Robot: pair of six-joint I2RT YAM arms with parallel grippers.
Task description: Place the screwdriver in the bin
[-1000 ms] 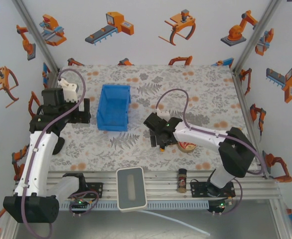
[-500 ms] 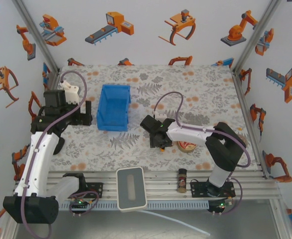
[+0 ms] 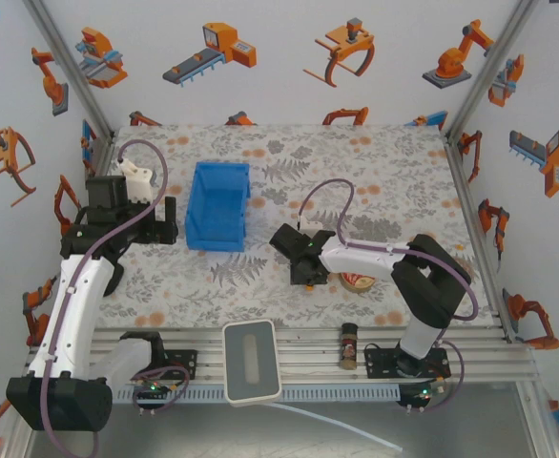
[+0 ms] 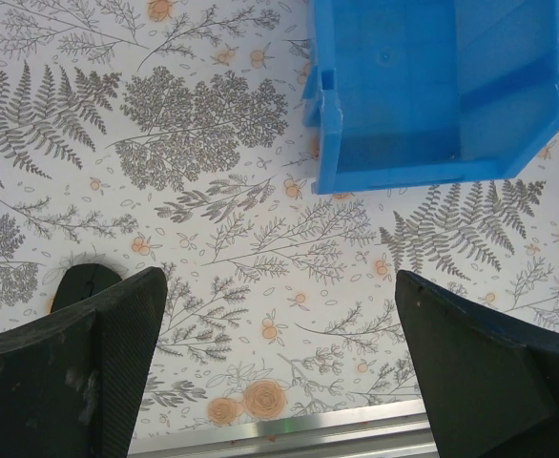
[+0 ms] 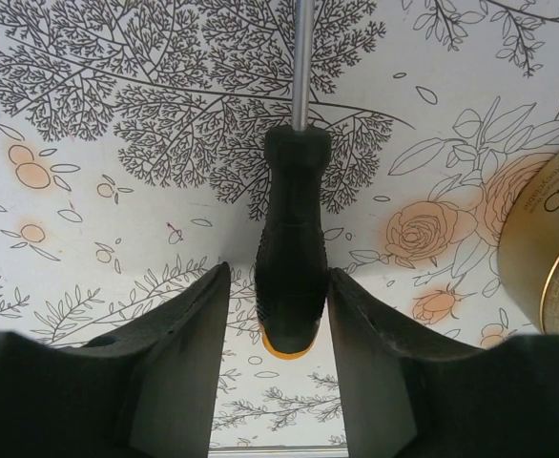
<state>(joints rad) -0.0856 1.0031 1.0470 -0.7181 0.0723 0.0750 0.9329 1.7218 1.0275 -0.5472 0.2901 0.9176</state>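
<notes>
— On table (image 3: 384, 172), R of centre: right hand (image 3: 307, 271) down low over the floral cloth.
— State?
— Narrow. Right wrist cam: fingers (image 5: 179, 372) straddle the screwdriver (image 5: 291, 239). Black handle sits btwn them, orange butt end nearest cam, thin shaft pointing away. One finger at or v. close to the handle; a sliver of table shows btwn the handle and the other finger. Not clamped, as far as I can see. Screwdriver looks to lie flat on table. Overhead cam can't confirm, since the hand covers most of it.
— And the bin?
— Blue bin (image 3: 217, 205) upright, L of centre, well apart from screwdriver.
— Left hand?
— Left hand (image 3: 158, 222) near bin's L wall, apart from it. Fingers spread wide, table pattern showing btwn them. Left wrist cam has the bin ahead of the fingertips.
— Other bits?
— Round tin (image 3: 358, 281) just beside right hand, on the side away from the bin; gold rim at edge of right wrist cam. Small spice jar (image 3: 348, 345) on the metal rail (image 3: 308, 348) at near edge, closer to the R arm base.
</notes>
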